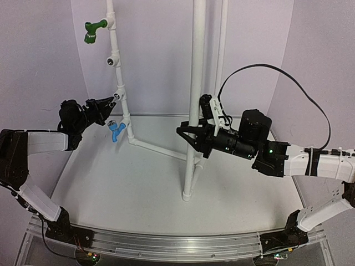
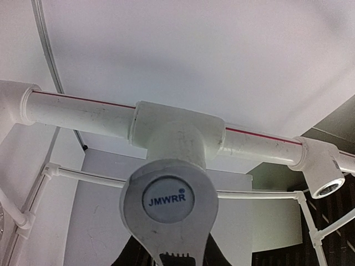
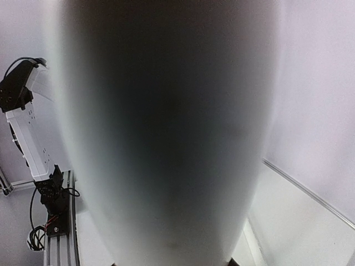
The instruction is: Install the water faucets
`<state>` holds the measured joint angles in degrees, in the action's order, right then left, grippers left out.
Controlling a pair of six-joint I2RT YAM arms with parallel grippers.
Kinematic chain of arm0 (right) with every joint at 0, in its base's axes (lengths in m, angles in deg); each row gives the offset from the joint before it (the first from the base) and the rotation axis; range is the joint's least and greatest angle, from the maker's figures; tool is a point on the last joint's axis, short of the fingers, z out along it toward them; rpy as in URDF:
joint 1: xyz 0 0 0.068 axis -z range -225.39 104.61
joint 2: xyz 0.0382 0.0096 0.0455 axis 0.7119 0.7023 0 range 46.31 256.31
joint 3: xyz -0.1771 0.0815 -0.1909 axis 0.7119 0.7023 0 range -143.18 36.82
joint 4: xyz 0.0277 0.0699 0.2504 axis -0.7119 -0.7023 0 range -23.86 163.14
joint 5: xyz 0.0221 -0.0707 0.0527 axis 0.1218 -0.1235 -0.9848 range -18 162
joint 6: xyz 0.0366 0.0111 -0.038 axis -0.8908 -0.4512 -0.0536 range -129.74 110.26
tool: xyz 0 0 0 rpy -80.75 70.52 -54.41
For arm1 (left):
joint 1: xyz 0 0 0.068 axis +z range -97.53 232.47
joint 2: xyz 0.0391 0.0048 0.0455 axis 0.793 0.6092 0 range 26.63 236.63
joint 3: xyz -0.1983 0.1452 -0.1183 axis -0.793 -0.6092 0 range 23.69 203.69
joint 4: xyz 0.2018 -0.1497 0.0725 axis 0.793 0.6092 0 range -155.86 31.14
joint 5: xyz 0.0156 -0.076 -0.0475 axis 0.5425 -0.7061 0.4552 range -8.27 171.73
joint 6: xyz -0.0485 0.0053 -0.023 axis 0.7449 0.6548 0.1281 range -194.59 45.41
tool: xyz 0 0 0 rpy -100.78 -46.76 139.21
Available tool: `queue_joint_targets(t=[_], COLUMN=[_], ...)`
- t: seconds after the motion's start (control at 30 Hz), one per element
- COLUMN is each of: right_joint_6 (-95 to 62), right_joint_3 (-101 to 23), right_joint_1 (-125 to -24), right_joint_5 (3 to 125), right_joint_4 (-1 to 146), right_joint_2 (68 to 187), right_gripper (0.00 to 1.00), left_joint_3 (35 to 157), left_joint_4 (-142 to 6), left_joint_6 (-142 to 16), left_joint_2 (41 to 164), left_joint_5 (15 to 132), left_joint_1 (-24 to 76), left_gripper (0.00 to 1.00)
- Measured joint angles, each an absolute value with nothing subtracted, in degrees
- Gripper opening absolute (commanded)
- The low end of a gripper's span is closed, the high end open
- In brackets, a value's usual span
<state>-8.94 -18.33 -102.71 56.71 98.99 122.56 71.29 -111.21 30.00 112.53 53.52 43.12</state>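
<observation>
Closest to my left wrist lens sits the round chrome cap of the silver faucet (image 2: pixel 169 202), stamped JMWRR. My left pincer (image 1: pixel 108 103) is drawn narrow on the faucet's body, holding it against the mouth of a tee fitting (image 2: pixel 177 127) on the thin white riser (image 1: pixel 117 77). To do this step well, I judge I should hold the faucet square to that mouth, press lightly along its axis and turn in short wrist rolls, regripping rather than forcing. If it binds early I would back it off, since a crossed thread looks the likeliest fault. The threads are hidden behind the cap, so I cannot tell how far they have bitten, and only dark slivers of my fingers show at the bottom edge of that view. On the same riser the green faucet (image 1: pixel 93 31) sits at the top, an open tee (image 1: pixel 113 60) below it holds nothing, and the blue faucet (image 1: pixel 116 131) is seated just under my silver one. Further right, my right pincer (image 1: pixel 188 137) straddles the thick upright pipe (image 1: pixel 195 83), seemingly to steady the frame. Its wrist view is filled by that pipe as a dark blur with only the dark tips of my fingers showing, so I cannot tell whether it is clamped or merely around it
</observation>
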Motion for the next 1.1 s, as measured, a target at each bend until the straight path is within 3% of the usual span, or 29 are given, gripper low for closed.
queue_joint_targets(t=[1.1], right_joint_6=[-9.27], right_joint_3=[-18.33], right_joint_1=[-102.71], right_joint_5=[55.92], right_joint_4=[98.28], right_joint_2=[122.09], right_gripper=[0.00], left_joint_3=[75.96], left_joint_4=[-91.92], left_joint_6=[7.24], left_joint_2=[107.32], left_joint_5=[61.15], left_joint_1=[40.16], left_gripper=[0.00])
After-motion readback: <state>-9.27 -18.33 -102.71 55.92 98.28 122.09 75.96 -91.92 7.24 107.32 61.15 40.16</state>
